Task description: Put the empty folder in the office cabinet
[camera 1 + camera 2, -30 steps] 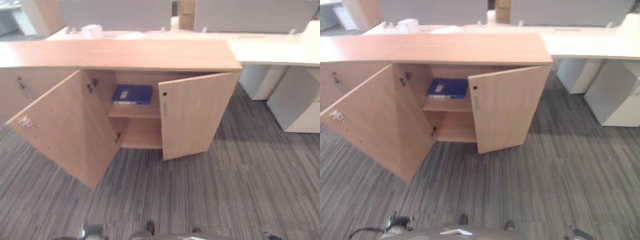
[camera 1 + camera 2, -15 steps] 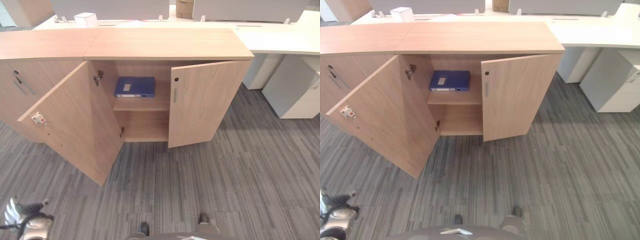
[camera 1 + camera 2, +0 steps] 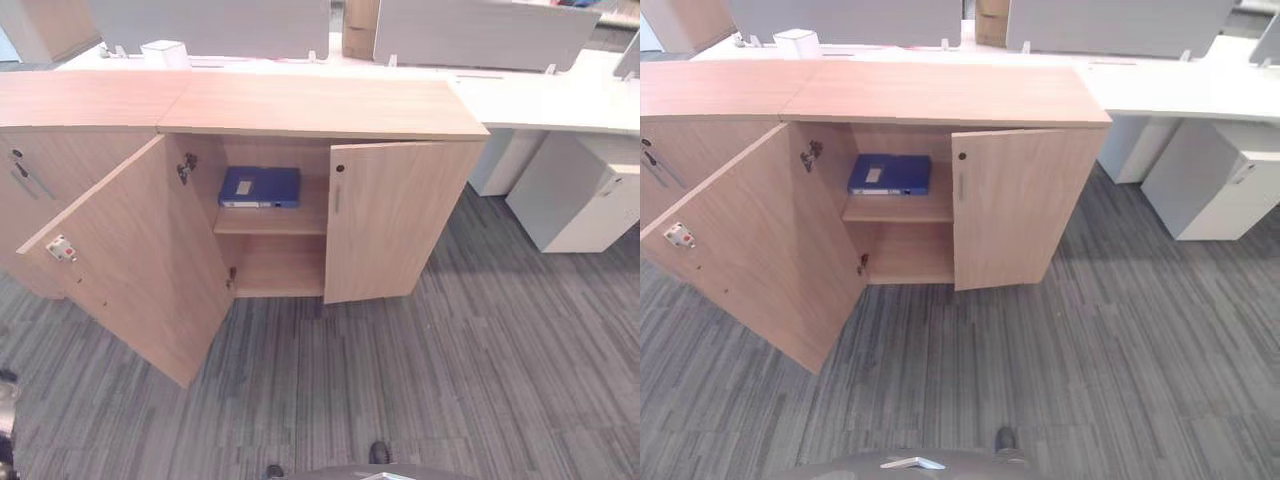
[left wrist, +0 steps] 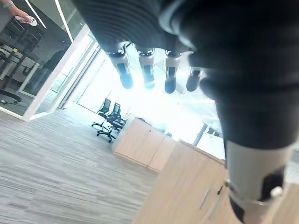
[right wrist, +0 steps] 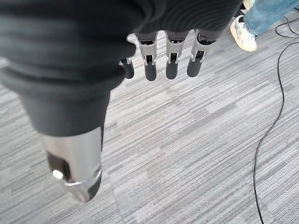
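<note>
A blue folder lies flat on the upper shelf of the wooden office cabinet. Both cabinet doors stand open: the left door swung wide, the right door partly ajar. My left hand hangs with straight, relaxed fingers and holds nothing, with a wooden cabinet front beyond it. My right hand hangs over the grey carpet, fingers straight and empty.
White desks and a white pedestal stand to the right of the cabinet. A white box sits behind the cabinet top. A person's shoe and jeans leg are near my right hand. Office chairs stand far off.
The camera view has shifted, so the whole scene sits differently. The left hand seen at the lower left half a second ago now only just shows at the left edge of the left eye view. The folder has not moved.
</note>
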Controlling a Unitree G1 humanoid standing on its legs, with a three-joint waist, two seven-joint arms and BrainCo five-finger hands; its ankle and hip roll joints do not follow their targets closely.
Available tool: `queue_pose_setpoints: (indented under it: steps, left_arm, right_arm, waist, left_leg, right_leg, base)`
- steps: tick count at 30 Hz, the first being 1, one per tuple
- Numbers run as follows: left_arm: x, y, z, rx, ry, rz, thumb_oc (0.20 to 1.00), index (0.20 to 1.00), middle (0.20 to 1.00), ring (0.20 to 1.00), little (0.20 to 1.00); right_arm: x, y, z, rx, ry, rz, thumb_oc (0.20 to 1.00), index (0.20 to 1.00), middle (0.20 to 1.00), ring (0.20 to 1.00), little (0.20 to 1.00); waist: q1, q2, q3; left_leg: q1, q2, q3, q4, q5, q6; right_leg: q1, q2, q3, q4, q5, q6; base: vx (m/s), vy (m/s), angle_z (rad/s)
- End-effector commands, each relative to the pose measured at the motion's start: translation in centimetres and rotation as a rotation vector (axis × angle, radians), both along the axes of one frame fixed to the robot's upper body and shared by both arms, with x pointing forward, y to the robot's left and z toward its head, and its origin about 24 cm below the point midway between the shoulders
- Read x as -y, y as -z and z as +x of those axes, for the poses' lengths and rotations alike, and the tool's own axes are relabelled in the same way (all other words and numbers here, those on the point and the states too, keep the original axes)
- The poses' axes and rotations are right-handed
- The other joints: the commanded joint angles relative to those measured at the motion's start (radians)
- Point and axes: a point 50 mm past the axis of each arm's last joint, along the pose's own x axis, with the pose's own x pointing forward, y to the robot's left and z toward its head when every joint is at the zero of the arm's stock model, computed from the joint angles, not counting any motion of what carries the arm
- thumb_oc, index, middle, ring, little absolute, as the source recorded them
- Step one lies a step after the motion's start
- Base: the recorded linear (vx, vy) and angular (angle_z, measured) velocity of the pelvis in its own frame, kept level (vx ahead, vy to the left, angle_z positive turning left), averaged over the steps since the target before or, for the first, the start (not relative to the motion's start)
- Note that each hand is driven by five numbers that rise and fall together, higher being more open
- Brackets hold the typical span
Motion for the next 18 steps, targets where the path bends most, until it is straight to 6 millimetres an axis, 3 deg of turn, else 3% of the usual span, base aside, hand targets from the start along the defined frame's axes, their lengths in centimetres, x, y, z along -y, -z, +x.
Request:
queue_pose_setpoints:
  steps: [1, 6, 7, 12, 18]
  left_arm:
    - [-1.4, -4.7, 1.4, 0.056, -0.002, 0.16, 1.0, 1.0, 1.0, 1.0, 1.0]
    - [-1.9, -6.9, 2.9, 0.1, -0.023, 0.166, 1.0, 1.0, 1.0, 1.0, 1.0]
    - [-2.0, -8.0, 3.4, 0.131, -0.024, 0.174, 1.0, 1.0, 1.0, 1.0, 1.0]
    - [-1.7, -9.6, 4.7, 0.193, 0.0, 0.186, 1.0, 1.0, 1.0, 1.0, 1.0]
    - [-1.3, -9.6, 5.3, 0.226, 0.013, 0.163, 1.0, 1.0, 1.0, 1.0, 1.0]
  right_arm:
    - [0.8, -0.3, -0.1, -0.012, 0.023, -0.029, 1.0, 1.0, 1.0, 1.0, 1.0]
    - [1.5, -0.6, -1.2, -0.012, 0.1, -0.049, 1.0, 1.0, 1.0, 1.0, 1.0]
    - [1.6, -0.7, -1.8, -0.025, 0.127, -0.051, 1.0, 1.0, 1.0, 1.0, 1.0]
    - [0.9, -0.6, -3.4, -0.061, 0.158, -0.041, 1.0, 1.0, 1.0, 1.0, 1.0]
    - [0.5, -0.6, -4.4, -0.07, 0.199, -0.041, 1.0, 1.0, 1.0, 1.0, 1.0]
  waist:
    - [-0.028, 0.009, 0.02]
    - [-0.051, -0.013, 0.033]
    - [-0.061, -0.03, 0.047]
    - [-0.07, -0.067, 0.06]
    - [-0.073, -0.111, 0.08]
  left_leg:
    - [-0.046, -0.022, 0.004, 0.001, -0.099, 0.032]
    - [-0.056, -0.012, 0.019, 0.001, -0.1, 0.031]
    - [-0.067, -0.003, 0.033, 0.001, -0.096, 0.029]
    - [-0.098, 0.01, 0.058, 0.001, -0.085, 0.025]
    - [-0.113, 0.011, 0.066, 0.001, -0.084, 0.025]
  right_leg:
    - [-0.045, -0.057, 0.009, 0.055, -0.079, 0.071]
    - [-0.073, -0.047, 0.022, 0.044, -0.056, 0.08]
    - [-0.091, -0.043, 0.023, 0.035, -0.037, 0.086]
    - [-0.119, -0.034, 0.03, 0.012, -0.007, 0.094]
    - [-0.134, -0.035, 0.034, 0.006, 0.003, 0.095]
  base:
    - [0.01, 0.002, -0.06]
    - [-0.03, -0.009, -0.12]
    - [-0.08, -0.029, -0.12]
    - [-0.07, -0.036, -0.19]
    - [-0.02, -0.007, -0.11]
